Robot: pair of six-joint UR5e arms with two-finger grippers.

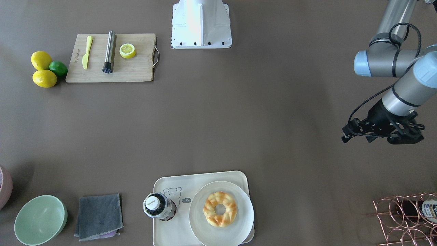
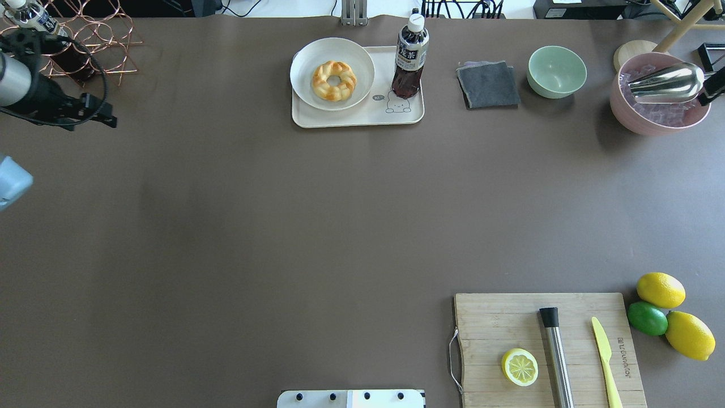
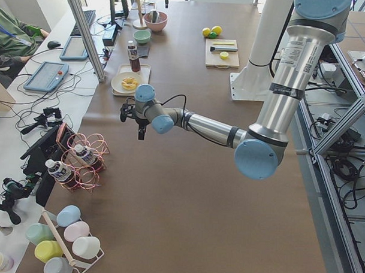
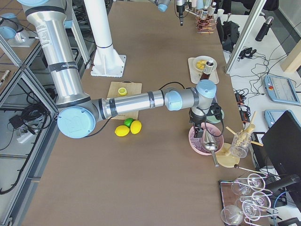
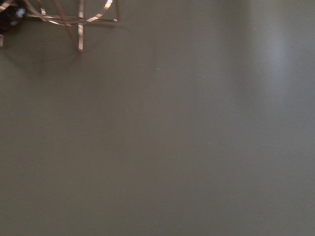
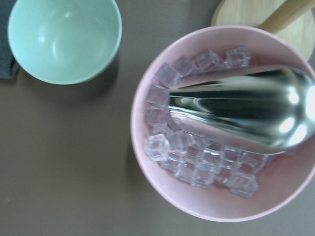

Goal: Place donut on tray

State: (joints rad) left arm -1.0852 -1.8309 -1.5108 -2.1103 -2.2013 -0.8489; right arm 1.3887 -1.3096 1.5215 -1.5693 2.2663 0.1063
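One donut (image 1: 220,208) is in play: a braided golden ring with toasted patches, lying flat at the centre of a round off-white plate (image 1: 201,222). The plate sits on the cream tray (image 1: 164,232), overhanging the tray edge away from the bottle (image 1: 158,206) that stands upright on the bear print.

Handling judgement: the donut looks light and soft, with a lumpy braided surface that should give good friction. It will likely compress under hard closure, so moderate force is advised. Take hold across one side of the ring, one finger in the centre hole and one outside, or span the full outer width if the opening allows. The plate rim is low and should not obstruct a vertical approach. The bottle stands near the plate and could be tipped by a careless sideways move.

Tool state: the left gripper (image 1: 382,135) hovers over bare table near the copper wire rack (image 1: 406,218), well apart from the tray; it is wide open. The right gripper (image 4: 203,133) hangs over the pink bowl (image 6: 162,196) of ice cubes (image 6: 197,169), where a metal scoop (image 6: 241,115) lies; it does not grip the scoop.

Surface and room: a matte brown table cover (image 2: 283,226), flat and uniform. The workspace is a lab bay with aluminium framing, cables and operator tablets alongside.
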